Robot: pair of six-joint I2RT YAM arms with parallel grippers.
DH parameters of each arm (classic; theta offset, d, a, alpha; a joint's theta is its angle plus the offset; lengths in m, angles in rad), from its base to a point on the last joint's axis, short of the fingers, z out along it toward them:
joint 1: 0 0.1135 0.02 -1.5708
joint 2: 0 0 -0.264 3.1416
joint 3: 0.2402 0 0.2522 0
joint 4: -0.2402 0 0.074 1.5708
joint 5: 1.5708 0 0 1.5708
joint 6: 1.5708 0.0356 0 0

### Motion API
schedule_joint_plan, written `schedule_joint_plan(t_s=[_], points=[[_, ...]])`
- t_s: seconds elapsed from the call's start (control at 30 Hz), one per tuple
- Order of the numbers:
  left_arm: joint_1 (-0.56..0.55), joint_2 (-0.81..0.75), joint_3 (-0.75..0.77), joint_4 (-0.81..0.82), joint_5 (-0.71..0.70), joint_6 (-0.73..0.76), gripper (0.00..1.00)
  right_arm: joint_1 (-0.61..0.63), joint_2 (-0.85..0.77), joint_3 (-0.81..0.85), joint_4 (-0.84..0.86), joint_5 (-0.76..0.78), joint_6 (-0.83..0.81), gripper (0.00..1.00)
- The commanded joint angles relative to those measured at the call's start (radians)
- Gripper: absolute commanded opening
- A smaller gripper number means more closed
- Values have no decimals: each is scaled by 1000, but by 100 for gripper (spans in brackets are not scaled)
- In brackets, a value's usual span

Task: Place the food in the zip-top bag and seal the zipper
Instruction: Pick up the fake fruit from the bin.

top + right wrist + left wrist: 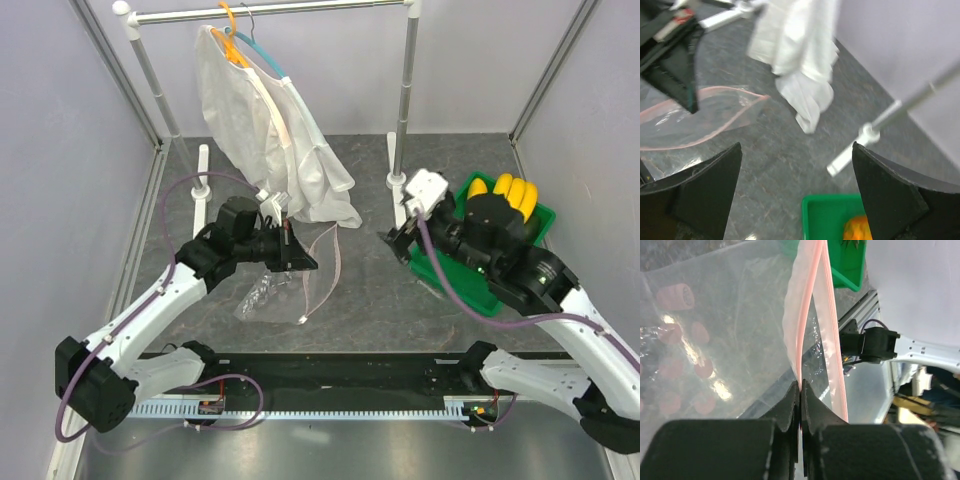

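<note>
Grey table (370,300) inside pale walls. A metal clothes rack (270,12) stands at the back with a white garment (265,130) on orange (228,28) and teal (262,55) hangers, its hem hanging just behind the left gripper (300,255). A green tray (546,224) sits on the right side of the table, and the right arm lies over most of it, hiding much of the contents. The clear bag (262,292) lies left of centre with its mouth toward the middle, partly lifted at the left gripper. The mouth gapes, the two pink strips of the zipper (325,262) running apart. The left wrist view shows the left gripper (800,390) clamped tight on one zipper (807,315) strip, with bag (730,330) film spread to the left. Pink printed blobs on the film are too blurred to read. The right gripper (397,243) is spread wide and empty, over the table between tray and bag. Its wrist view (796,150) shows both fingers far apart, the bag (670,120) ahead and the zipper (725,90) curved. The food is in the tray, none in the bag: yellow bananas (512,193) at the far end and an orange piece (856,227) at the tray edge, its kind unclear.
</note>
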Motion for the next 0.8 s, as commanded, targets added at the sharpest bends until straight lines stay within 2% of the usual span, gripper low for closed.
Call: schedule_joint_plan(t_s=[0.0,0.17,0.2,0.27,0.3,0.4,0.43,0.5,0.53,0.6,0.67,0.77], points=[[0,38,-49,201,34,-167,2,-146,20,-30,-141,74,254,97],[0,84,-9,178,43,-113,2,-385,190,57,-351,-13,112,98],[0,79,-5,176,44,-112,2,-428,204,65,-369,-27,30,98],[0,75,-8,179,44,-109,2,-595,202,47,-399,-115,-67,98],[1,71,-16,184,44,-110,2,-730,194,18,-402,-156,-159,98],[0,62,-26,190,44,-110,2,-924,162,-53,-434,-328,-316,98],[0,53,-29,193,48,-110,2,-1018,157,-73,-455,-355,-438,98],[0,48,-34,193,58,-107,2,-1138,154,-123,-460,-421,-543,98],[0,44,-34,195,61,-107,2,-1172,159,-134,-489,-444,-657,98],[0,39,-36,191,64,-109,2,-1246,197,-162,-501,-481,-748,98],[0,39,-34,191,67,-113,2,-1282,256,-169,-537,-503,-901,98],[1,41,-32,193,69,-113,2,-1325,315,-185,-535,-538,-1040,98]])
